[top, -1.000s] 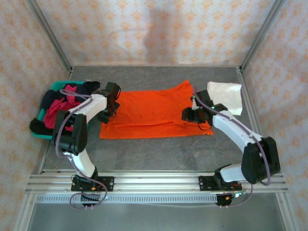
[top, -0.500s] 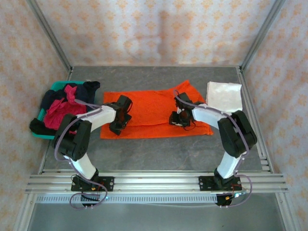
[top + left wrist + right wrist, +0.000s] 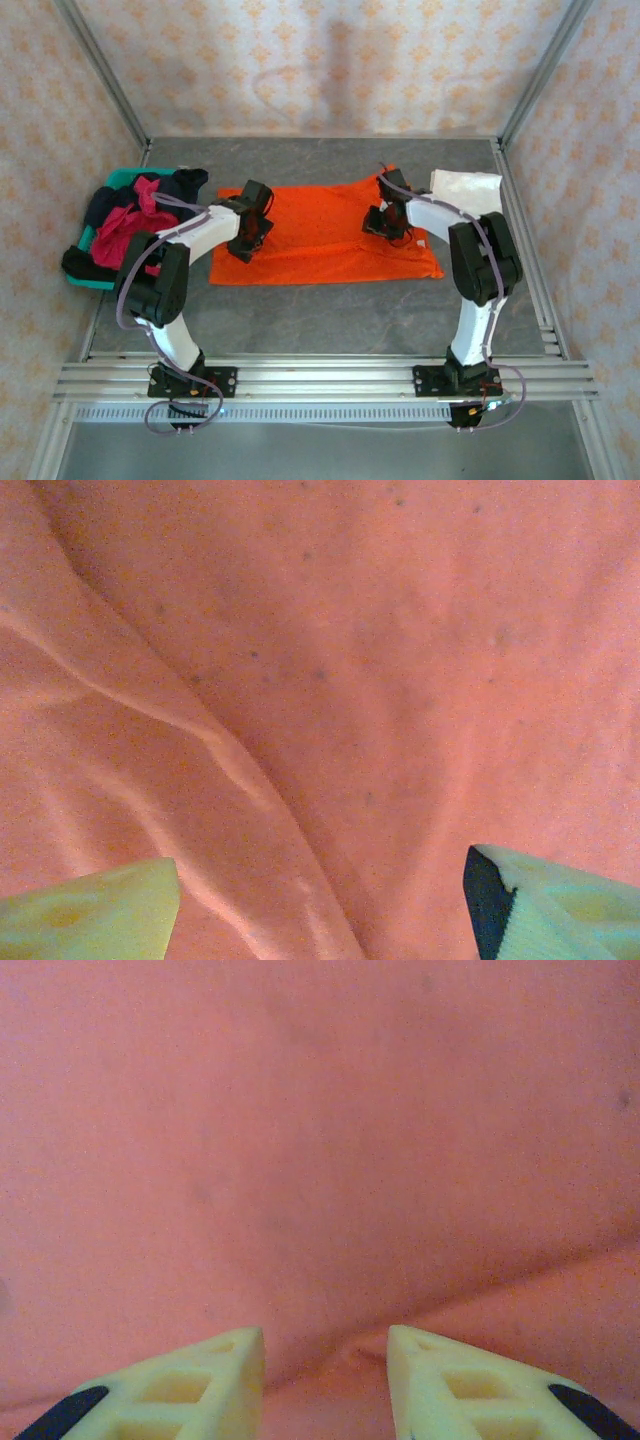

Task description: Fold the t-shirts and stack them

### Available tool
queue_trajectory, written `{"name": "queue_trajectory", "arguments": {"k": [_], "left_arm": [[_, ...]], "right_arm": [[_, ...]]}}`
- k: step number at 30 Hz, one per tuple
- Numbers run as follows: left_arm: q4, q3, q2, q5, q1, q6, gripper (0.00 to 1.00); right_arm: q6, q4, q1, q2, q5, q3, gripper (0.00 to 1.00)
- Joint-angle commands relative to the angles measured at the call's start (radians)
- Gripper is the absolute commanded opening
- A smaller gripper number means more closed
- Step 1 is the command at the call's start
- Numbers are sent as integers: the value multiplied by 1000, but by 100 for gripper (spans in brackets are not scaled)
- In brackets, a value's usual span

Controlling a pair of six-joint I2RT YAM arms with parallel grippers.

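Observation:
A bright orange t-shirt [image 3: 322,238] lies flat across the middle of the table, long side left to right. My left gripper [image 3: 250,238] is low over its left part, and my right gripper [image 3: 386,222] is low over its right part. In the left wrist view the left gripper [image 3: 320,910] is open wide above orange cloth [image 3: 380,640] with a diagonal crease. In the right wrist view the right gripper [image 3: 325,1370] is open narrowly, its fingertips [image 3: 215,1370] on orange cloth [image 3: 300,1110], with a fold edge running between them. A folded white t-shirt [image 3: 468,198] lies at the back right.
A teal basket [image 3: 118,180] at the left holds crimson-pink [image 3: 125,228] and dark [image 3: 182,182] shirts that hang over its rim. Metal frame posts and patterned walls close in the table. Bare grey tabletop [image 3: 330,310] lies in front of the orange shirt.
Both grippers came inward from the shirt's two ends onto the cloth, then shifted toward its far side. The near fold of the orange shirt now lies flatter.

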Motion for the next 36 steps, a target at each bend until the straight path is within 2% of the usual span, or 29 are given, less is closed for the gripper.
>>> {"name": "queue_trajectory", "arguments": {"k": [1,8,12,17,29,33,36], "left_arm": [[-60,-12,-24,-59,3,32,77],[-34,72,14,-99,8,196,80],[-27,114,88,-91,34,216,80],[-14,72,111,-93,48,216,80],[62,-219,-26,-66,29,155,79],[25,-183,-60,-94,5,179,83],[-21,-85,-68,-154,3,241,85]], "right_arm": [[-48,-41,-15,23,37,66,38],[-76,-23,-78,12,71,91,41],[-78,-36,-113,70,47,111,41],[-82,-40,-118,86,44,76,40],[-114,-49,-118,-54,57,-159,39],[-126,-37,-118,-82,48,-125,40],[-126,-26,-119,-105,49,-56,41]]}}
